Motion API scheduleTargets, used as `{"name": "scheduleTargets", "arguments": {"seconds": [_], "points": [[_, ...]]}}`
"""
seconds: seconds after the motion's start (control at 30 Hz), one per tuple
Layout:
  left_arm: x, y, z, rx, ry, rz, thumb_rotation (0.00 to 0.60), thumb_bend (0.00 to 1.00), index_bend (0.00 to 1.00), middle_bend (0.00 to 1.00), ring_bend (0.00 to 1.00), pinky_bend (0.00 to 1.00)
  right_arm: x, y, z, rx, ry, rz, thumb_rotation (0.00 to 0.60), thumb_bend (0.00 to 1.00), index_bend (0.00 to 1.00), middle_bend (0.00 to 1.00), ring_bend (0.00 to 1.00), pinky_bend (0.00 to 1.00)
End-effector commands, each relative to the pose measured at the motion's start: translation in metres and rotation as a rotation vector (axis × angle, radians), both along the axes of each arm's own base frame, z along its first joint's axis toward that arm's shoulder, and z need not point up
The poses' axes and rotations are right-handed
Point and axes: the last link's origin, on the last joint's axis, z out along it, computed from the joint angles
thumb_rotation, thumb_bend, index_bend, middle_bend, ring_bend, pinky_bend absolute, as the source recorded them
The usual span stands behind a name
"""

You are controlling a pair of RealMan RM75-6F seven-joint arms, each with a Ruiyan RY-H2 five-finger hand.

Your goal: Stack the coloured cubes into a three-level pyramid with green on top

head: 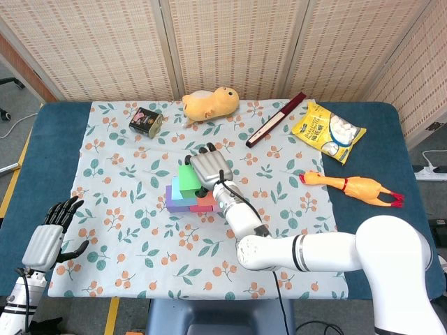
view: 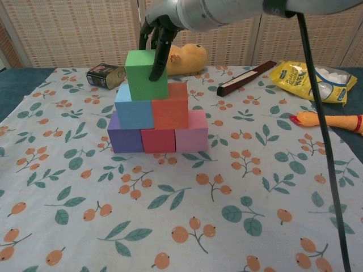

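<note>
On the floral cloth point(head: 126, 209) that covers the middle of the blue table point(head: 42, 174), the head view shows the cube pyramid just left of centre, with the green cube point(head: 188, 179) on top. The right hand point(head: 207, 168) sits at the green cube's right side, its fingers draped over the top edge and touching it; whether it truly grips the cube cannot be told from here. Below the green cube a light blue cube point(head: 180, 191), a purple cube point(head: 172, 201) and a sliver of an orange cube point(head: 207, 200) show. The left hand point(head: 50, 236) hangs at the table's near left edge, fingers spread and holding nothing. Along the far side lie a small dark tin point(head: 146, 121), a yellow plush toy point(head: 210, 103), a dark red stick point(head: 276, 119) and a yellow snack bag point(head: 328, 131); a rubber chicken point(head: 353, 186) lies to the right.

In the chest view all three levels stand square: purple cube point(view: 125, 136), red cube point(view: 157, 140) and pink cube point(view: 191, 131) side by side at the bottom, light blue cube point(view: 133, 107) and orange cube point(view: 170, 106) above them, green cube point(view: 146, 75) on top, resting across both. The right hand point(view: 159, 34) comes down from above, dark fingers point(view: 160, 54) lying against the green cube's front right face and others behind its top edge.
</note>
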Motion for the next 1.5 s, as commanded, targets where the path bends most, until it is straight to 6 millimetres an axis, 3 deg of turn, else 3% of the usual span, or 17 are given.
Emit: {"name": "scheduleTargets", "arguments": {"seconds": [0.03,0.2,0.37,0.57,0.93,1.17,1.5], "points": [[0.0,0.0,0.0,-0.001,0.0,0.001,0.6,0.3,0.07,0.0,0.0,0.05,0.0,0.0,-0.001,-0.001,0.0,-0.002,0.6,0.17,0.24,0.36,0.12,0.0],[-0.001,0.0,0.0,0.0,-0.003,0.002,0.6,0.3,0.07,0.0,0.0,0.05,0.0,0.0,-0.001,-0.001,0.003,-0.003,0.6,0.17,0.14,0.34,0.09,0.0],[-0.001,0.0,0.0,0.002,-0.002,-0.002,0.6,0.3,0.07,0.0,0.0,0.05,-0.001,0.0,0.0,0.002,-0.009,0.0,0.6,0.17,0.0,0.22,0.02,0.0],[0.0,0.0,0.0,0.003,-0.003,-0.005,0.6,0.3,0.07,0.0,0.0,0.05,-0.001,0.001,0.002,0.004,-0.024,0.009,0.6,0.14,0.0,0.14,0.0,0.0],[0.006,0.005,-0.001,-0.014,0.008,-0.027,0.6,0.3,0.07,0.0,0.0,0.05,-0.004,0.005,0.019,-0.001,-0.069,0.019,0.6,0.12,0.0,0.13,0.0,0.0],[0.013,0.013,-0.004,-0.056,-0.003,-0.049,0.6,0.3,0.08,0.0,0.0,0.05,-0.022,0.01,0.043,-0.001,-0.117,0.014,0.6,0.12,0.0,0.13,0.0,0.0],[0.022,0.017,-0.008,-0.075,-0.021,-0.069,0.6,0.3,0.08,0.0,0.0,0.05,-0.043,0.011,0.05,0.014,-0.152,0.027,0.6,0.12,0.0,0.13,0.0,0.0]]}}
